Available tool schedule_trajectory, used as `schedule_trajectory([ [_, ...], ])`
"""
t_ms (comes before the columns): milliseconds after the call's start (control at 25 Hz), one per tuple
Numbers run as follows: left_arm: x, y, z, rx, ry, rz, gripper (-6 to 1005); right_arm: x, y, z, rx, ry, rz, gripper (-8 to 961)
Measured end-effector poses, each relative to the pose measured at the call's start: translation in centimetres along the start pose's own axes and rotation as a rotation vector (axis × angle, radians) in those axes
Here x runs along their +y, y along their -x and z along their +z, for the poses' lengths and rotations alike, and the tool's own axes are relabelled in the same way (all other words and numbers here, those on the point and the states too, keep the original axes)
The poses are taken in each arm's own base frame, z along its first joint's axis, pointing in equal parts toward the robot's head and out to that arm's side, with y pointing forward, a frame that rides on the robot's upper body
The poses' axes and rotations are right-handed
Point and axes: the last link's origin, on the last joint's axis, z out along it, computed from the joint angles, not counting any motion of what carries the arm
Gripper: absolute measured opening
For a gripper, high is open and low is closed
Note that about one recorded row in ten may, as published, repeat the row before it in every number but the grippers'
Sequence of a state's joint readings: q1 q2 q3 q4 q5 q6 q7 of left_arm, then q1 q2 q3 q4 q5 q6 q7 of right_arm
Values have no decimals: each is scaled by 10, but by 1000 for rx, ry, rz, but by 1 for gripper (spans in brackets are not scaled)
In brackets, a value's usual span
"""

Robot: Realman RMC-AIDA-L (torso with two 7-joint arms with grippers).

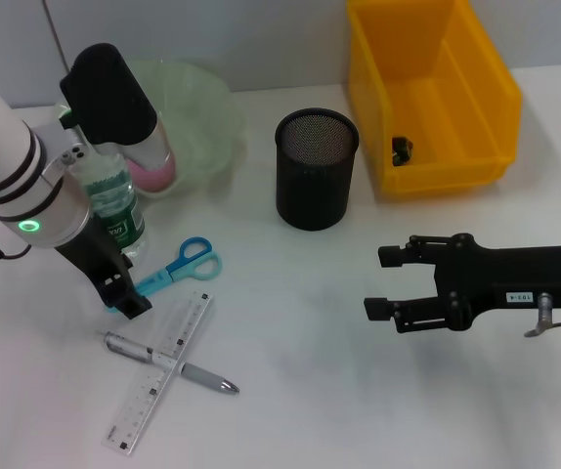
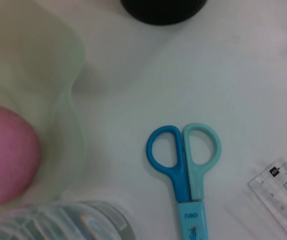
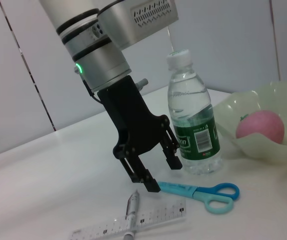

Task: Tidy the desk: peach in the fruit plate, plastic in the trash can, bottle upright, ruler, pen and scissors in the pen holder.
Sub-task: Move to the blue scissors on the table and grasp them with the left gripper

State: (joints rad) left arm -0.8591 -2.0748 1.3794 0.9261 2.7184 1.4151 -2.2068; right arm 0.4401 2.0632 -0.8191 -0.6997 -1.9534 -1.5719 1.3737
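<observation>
Clear ruler (image 1: 160,373) lies crossed over silver pen (image 1: 170,362) at near edge of tabletop (image 1: 359,391); left pincer (image 3: 156,172), prongs apart, hangs over blue plastic scissors (image 1: 175,268), likely next pick; right pincer (image 1: 383,283) spread, idle mid-right; ribbed bottle (image 3: 193,122) upright, pink peach (image 3: 261,126) in translucent plate (image 3: 263,150); mesh pen holder (image 1: 316,168) beyond, yellow bin (image 1: 427,88) farthest

Peach (image 1: 151,172) sitting in fruit plate (image 1: 207,117) near table's back-left; bottle (image 1: 114,210) standing upright just before it. Scissors (image 1: 178,266) lying beside bottle; pen (image 1: 168,362) lying crossed with ruler (image 1: 161,371) toward front edge. Pen holder (image 1: 316,168) standing mid-table, bin (image 1: 427,93) behind right.
</observation>
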Motion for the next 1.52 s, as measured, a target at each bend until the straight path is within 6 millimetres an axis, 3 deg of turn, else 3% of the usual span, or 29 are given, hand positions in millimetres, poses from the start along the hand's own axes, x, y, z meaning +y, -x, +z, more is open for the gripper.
schedule_trajectory([
  [1320,-2,1,13,-65,-1,28,557,1,-1,4,4,12,0,815],
  [1440,-2,0,13,-65,-4,34,383,1,-1,4,4,12,1,815],
  [1520,-2,0,13,-66,-5,36,365,1,-1,4,4,12,1,814],
])
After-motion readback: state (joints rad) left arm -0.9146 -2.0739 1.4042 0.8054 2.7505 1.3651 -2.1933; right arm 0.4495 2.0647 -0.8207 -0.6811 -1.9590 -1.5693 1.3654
